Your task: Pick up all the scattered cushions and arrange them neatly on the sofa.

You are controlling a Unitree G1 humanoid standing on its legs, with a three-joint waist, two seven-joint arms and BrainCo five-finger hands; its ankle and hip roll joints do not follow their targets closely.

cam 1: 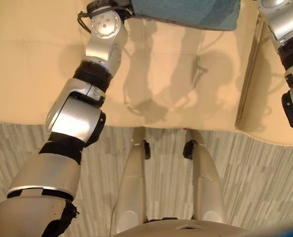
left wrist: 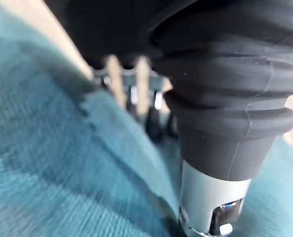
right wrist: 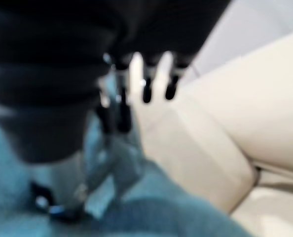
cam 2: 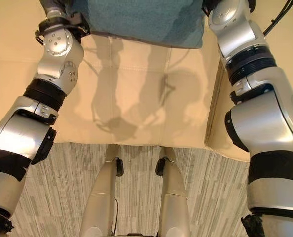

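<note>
Cushion [cam 2: 141,22], teal and soft, hangs between my two arms above the cream sofa seat [cam 2: 136,94], its lower edge running straight across the top of my head views with its shadow on the leather below. My left hand [left wrist: 136,94] lies along the cushion's left edge; past the dark cover my fingers [left wrist: 154,126] bend down with their dark tips on the teal fabric, spread wide open. My right hand [right wrist: 146,74] sits at the cushion's right edge, thumb [right wrist: 119,111] against the cloth, the other fingers pointing out over the sofa; I cannot tell how firmly they close, if at all. Seat beneath the cushion lies bare and broad. To my right a seam [cam 2: 213,103] divides it from the next seat. The sofa's front edge meets the grey striped floor [cam 2: 62,182] near me.
</note>
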